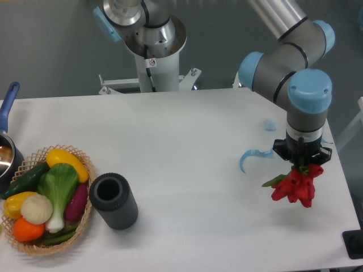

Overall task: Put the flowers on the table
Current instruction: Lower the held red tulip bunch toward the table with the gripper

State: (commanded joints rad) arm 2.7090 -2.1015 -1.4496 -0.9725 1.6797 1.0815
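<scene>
The flowers [296,186], a small bunch of red tulips with green leaves, hang blossoms-down from my gripper [302,164] at the right side of the white table [187,141]. The gripper points straight down and is shut on the stems, which are mostly hidden between the fingers. The blossoms seem to hang just above the tabletop near its right edge; I cannot tell whether they touch it.
A dark cylinder [114,201] stands at front left beside a wicker basket [83,218] of vegetables. A pot with a blue handle [7,110] sits at the far left edge. A blue curved scrap [249,156] lies left of the gripper. The arm's base [154,51] stands behind the table.
</scene>
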